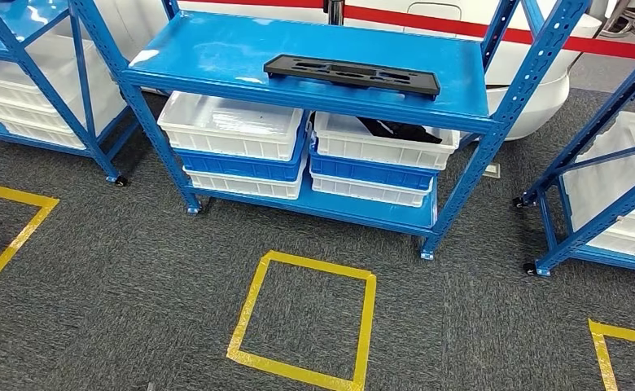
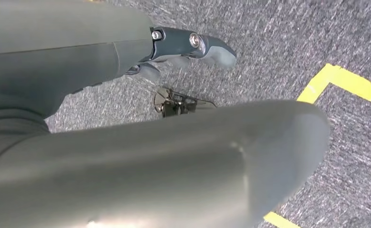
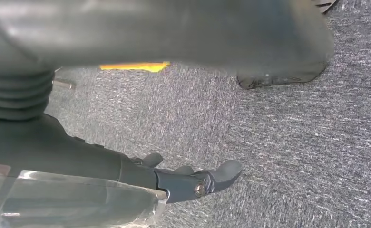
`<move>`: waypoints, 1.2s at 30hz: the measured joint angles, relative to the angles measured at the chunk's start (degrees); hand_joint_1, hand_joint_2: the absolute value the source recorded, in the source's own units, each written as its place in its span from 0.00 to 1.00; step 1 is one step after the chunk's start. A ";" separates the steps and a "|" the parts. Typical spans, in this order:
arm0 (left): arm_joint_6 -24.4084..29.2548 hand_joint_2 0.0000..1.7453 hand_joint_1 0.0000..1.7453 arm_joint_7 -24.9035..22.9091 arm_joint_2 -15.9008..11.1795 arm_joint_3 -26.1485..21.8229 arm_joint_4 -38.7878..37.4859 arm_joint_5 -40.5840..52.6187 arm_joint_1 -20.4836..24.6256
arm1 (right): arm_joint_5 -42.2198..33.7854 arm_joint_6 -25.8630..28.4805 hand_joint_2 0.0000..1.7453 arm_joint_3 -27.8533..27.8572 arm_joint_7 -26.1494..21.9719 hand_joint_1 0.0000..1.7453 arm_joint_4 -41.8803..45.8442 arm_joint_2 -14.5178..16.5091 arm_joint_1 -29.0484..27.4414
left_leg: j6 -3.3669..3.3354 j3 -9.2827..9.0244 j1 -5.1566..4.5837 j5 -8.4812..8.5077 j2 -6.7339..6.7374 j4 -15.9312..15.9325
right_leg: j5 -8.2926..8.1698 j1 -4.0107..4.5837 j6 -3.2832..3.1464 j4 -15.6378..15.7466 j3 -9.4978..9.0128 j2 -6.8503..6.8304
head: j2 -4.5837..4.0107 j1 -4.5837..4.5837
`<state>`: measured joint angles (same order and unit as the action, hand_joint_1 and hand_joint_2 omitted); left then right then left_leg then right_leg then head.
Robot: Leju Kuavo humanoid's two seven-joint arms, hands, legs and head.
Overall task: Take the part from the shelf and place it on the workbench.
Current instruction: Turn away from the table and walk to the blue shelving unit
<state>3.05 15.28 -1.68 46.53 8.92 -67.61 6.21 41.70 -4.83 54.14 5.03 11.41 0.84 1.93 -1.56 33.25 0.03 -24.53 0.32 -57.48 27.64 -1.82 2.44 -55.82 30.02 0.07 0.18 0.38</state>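
task barely begun: black part [image 1: 352, 75] lying flat on top level of blue shelf [image 1: 216, 45], untouched. left hand [image 2: 183, 50] and right hand [image 3: 193, 178] hanging over grey carpet, fingers loosely apart, holding nothing. reaching, gripping, carrying to workbench all left.

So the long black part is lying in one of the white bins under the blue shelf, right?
Not quite. The long black part lies flat on top of the blue shelf, not in a bin. The head view shows it there, with the white bins on the level below.
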 joint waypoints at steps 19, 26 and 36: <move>0.82 0.00 0.00 0.02 0.07 0.02 0.00 0.41 0.00 | -0.01 0.05 0.00 0.00 0.03 0.00 0.00 0.50 -0.01 | -2.87 -0.31 -0.49 0.56 0.04 1.37 | 5.78 -0.13 -0.27 -13.45 6.84 -0.10 | 0.00 -0.31; 1.09 0.00 0.00 0.16 0.11 0.33 0.00 0.55 -0.05 | 0.00 0.11 0.00 0.00 0.14 0.00 0.00 0.44 -0.09 | -1.80 -0.88 -1.16 -0.27 -0.34 0.99 | -0.09 0.39 0.23 -0.42 0.90 -0.39 | 0.00 -0.26; 1.06 0.00 0.00 0.19 -0.25 1.00 0.00 0.60 -0.03 | 0.27 0.11 0.00 0.02 0.08 0.00 0.00 0.91 -0.22 | 1.87 8.16 0.70 -7.60 -0.36 -16.65 | 0.80 -0.06 -3.06 0.71 -2.38 0.15 | 0.00 0.33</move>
<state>4.10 15.46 -1.93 47.53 8.92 -67.01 6.18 41.98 -4.72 54.16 5.11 11.41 1.74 1.71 0.31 41.41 0.73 -32.13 -0.04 -74.13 28.44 -1.88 -0.62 -55.11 27.64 0.22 0.17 0.71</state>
